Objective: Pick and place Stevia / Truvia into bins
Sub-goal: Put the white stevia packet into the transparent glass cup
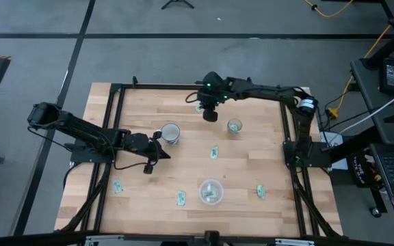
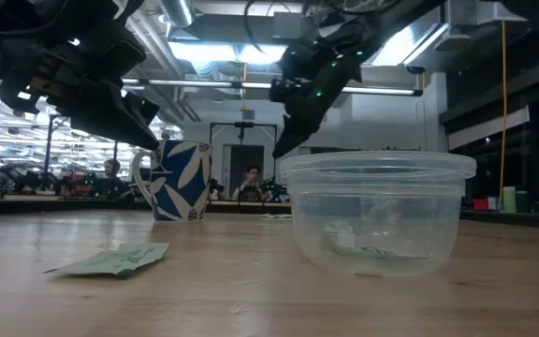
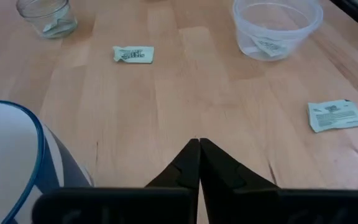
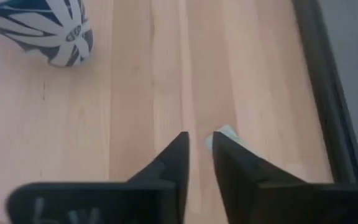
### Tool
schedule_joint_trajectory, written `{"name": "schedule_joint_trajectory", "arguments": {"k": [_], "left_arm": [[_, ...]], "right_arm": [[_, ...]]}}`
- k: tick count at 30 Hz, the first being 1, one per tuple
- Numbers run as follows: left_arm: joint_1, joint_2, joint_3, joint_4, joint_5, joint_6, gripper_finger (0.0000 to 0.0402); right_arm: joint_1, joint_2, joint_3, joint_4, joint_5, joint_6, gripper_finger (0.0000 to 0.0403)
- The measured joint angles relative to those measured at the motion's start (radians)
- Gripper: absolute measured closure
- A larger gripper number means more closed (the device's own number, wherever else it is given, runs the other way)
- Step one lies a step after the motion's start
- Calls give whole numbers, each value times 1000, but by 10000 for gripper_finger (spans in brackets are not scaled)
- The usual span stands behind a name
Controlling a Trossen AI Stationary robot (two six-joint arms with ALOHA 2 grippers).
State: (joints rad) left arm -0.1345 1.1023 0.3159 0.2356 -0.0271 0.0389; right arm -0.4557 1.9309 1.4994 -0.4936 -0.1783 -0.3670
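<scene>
One sachet [image 4: 224,132] shows only a corner past your right gripper [image 4: 199,142] (fingers slightly parted, gripping nothing); its print is unreadable. Left gripper [image 3: 199,147]: closed, empty.

mug [image 1: 170,132] sits left of the glass cup [image 1: 234,126]; round container [image 1: 211,192] nearer the front, sachets [image 1: 214,152] between.

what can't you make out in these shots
- Sachet under the right gripper, right wrist view: mostly hidden by the fingers; only a corner shows.
- Mug, left wrist view: cut off by the picture's edge.
- Print on the loose sachets, high view: too small to read.
- Contents of the clear container, low view: blurred through its wall.
</scene>
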Motion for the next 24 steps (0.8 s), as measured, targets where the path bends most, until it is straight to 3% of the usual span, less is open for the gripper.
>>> {"name": "schedule_joint_trajectory", "arguments": {"k": [10,17,24], "left_arm": [[0,0,0,-1,0,-11,396],[0,1,0,-7,-1,-19,400],[0,1,0,-10,-6,-18,398]], "right_arm": [[-30,148,217,-169,1,-34,227],[-60,222,297,-264,0,-30,201],[-59,287,301,-221,1,-36,184]]}}
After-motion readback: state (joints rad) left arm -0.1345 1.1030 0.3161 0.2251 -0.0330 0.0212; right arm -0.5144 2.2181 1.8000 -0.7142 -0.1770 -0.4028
